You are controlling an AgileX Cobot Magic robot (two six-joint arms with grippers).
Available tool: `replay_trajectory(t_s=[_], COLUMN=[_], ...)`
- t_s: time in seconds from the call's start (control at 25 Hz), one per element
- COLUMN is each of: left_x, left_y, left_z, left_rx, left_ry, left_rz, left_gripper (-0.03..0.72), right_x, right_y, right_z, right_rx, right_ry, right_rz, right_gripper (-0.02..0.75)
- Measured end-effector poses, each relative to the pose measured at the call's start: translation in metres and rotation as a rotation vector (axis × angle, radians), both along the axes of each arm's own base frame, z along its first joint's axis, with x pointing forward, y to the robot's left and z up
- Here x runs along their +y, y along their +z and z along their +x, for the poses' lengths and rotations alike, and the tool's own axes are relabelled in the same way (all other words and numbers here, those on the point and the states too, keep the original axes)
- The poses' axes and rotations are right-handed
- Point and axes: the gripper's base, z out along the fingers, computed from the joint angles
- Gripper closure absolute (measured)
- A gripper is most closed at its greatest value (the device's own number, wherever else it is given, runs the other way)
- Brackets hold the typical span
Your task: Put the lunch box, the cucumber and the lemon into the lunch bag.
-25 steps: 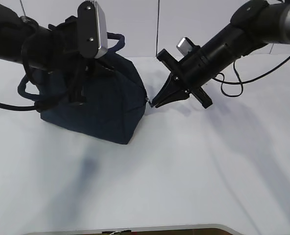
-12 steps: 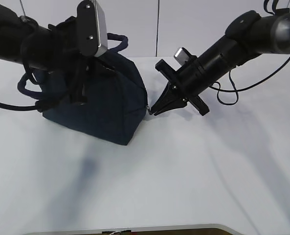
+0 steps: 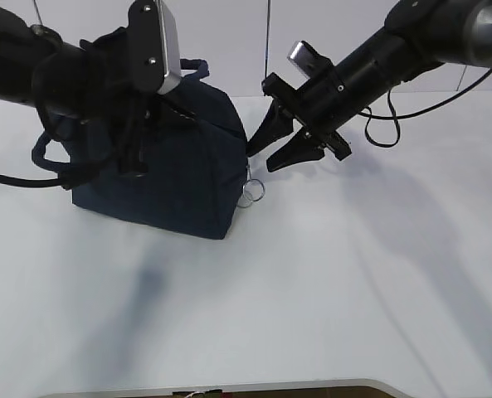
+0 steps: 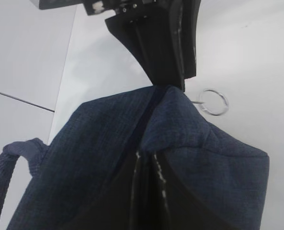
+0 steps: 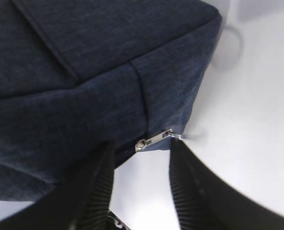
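Right end effector point(image 3: 272, 149) hangs just right of the lunch bag point(image 3: 187, 174) with its two ribbed fingers point(image 5: 91, 191) spread and nothing between them; in its wrist view the small silver zipper slider point(image 5: 153, 140) lies at the bag's end seam, apart from both fingers. Left end effector point(image 4: 173, 79) is pressed together, its tips at the peak of the bag's far-right end, where it seems to pinch a fold of the navy fabric beside the zipper line (the exact bite is hidden by the fingers themselves).

That bag sits on the white counter point(image 3: 337, 290) left of centre, boxy but soft: its cloth dents and peaks under the grip, so I judge it light, limp and apt to slide or tip if pulled without a second hold. Best holds look to be the silver ring pull point(image 3: 250, 193), dangling loose off the right end, for working the zipper, and the loop handles point(image 3: 51, 149) or a seam for steadying. The ring is thin and swings, so it may slip out of a shallow pinch.

No lunch box, cucumber or lemon shows in any view, so I cannot tell where they are. Around the bag both arms crowd in, the left covering its top and left side and blocking a clear approach from above
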Motion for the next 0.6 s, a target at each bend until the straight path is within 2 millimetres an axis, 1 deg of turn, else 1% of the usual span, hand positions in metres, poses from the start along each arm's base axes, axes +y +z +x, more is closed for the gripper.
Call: replay_trajectory(t_s=[0.08, 0.16, 0.28, 0.44, 0.52, 0.6], left_x=[0.000, 0.000, 0.000, 0.000, 0.000, 0.000], left_y=[0.000, 0.000, 0.000, 0.000, 0.000, 0.000], left_z=[0.000, 0.000, 0.000, 0.000, 0.000, 0.000], left_rx=[0.001, 0.001, 0.001, 0.001, 0.003, 0.003], left_ry=[-0.001, -0.001, -0.002, -0.002, -0.002, -0.002], left_rz=[0.000, 0.000, 0.000, 0.000, -0.002, -0.002], left_gripper=[0.693, 0.693, 0.693, 0.692, 0.692, 0.692], right_x=[-0.001, -0.002, -0.006, -0.007, -0.003, 0.003], right_y=[0.000, 0.003, 0.021, 0.045, 0.054, 0.058], right_z=[0.000, -0.001, -0.006, -0.016, -0.020, -0.024], right_rx=[-0.023, -0.060, -0.177, -0.397, -0.500, -0.581], right_ry=[0.023, 0.053, 0.135, 0.332, 0.439, 0.538], right_rz=[-0.018, -0.036, -0.086, -0.176, -0.204, -0.226], right_gripper=[0.361, 0.348, 0.341, 0.340, 0.340, 0.340])
